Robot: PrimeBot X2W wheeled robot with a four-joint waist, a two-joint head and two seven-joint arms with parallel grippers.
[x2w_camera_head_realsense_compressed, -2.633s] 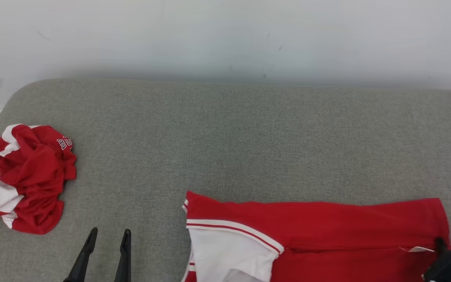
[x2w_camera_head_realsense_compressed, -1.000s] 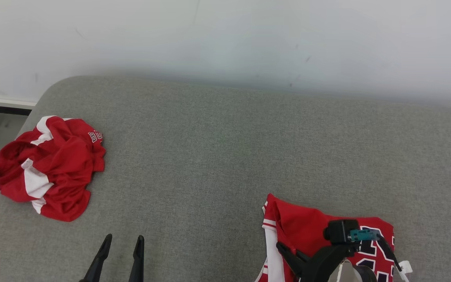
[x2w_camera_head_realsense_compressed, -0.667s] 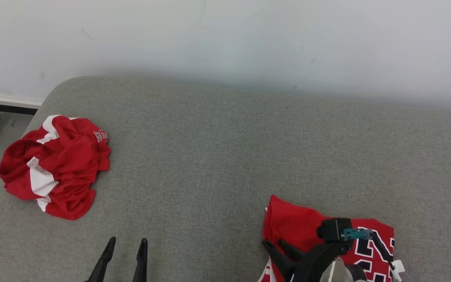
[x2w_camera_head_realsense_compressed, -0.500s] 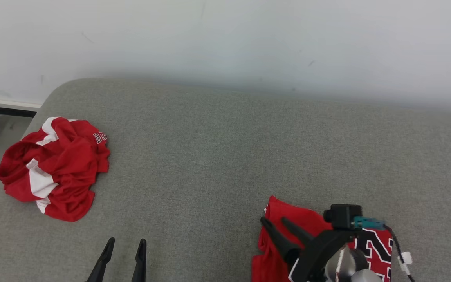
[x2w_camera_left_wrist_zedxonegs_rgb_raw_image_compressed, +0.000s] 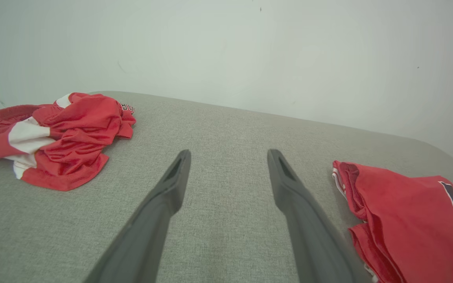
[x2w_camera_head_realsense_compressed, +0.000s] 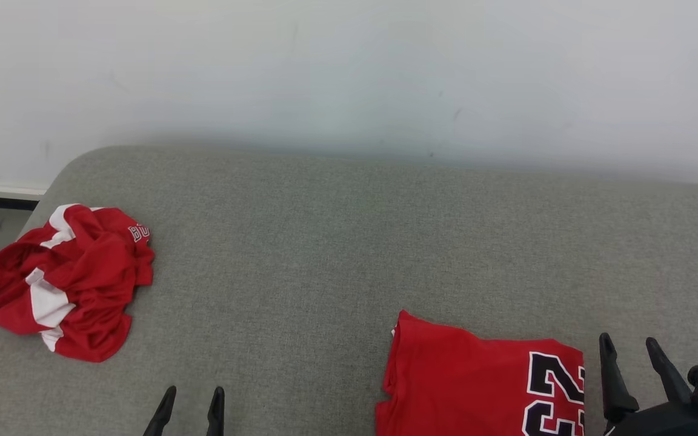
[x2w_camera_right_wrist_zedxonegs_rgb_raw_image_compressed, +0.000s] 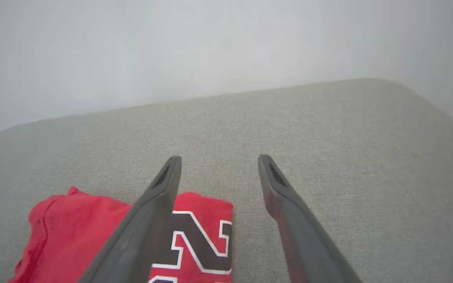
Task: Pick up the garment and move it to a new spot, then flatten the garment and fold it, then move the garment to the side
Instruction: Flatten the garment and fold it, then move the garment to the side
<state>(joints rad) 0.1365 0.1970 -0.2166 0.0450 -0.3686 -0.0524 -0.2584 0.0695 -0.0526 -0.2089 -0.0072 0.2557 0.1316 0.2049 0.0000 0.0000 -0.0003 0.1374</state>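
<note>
Red folded garment (x2w_camera_head_realsense_compressed: 482,387): lies flat on the grey fabric tabletop (x2w_camera_head_realsense_compressed: 337,242), at its near edge and right of centre, with a black-and-white number facing up.
Right gripper (x2w_camera_head_realsense_compressed: 628,339): fingers spread wide, holding nothing, just beside the folded garment's right edge.
Left gripper (x2w_camera_head_realsense_compressed: 194,392): fingers wide apart, empty, over bare tabletop at the lower left.
Crumpled garment (x2w_camera_head_realsense_compressed: 67,281): red and white, bunched at the tabletop's left end, well apart from the folded garment.

Lower part of folded garment (x2w_camera_head_realsense_compressed: 464,375) off-frame
</note>
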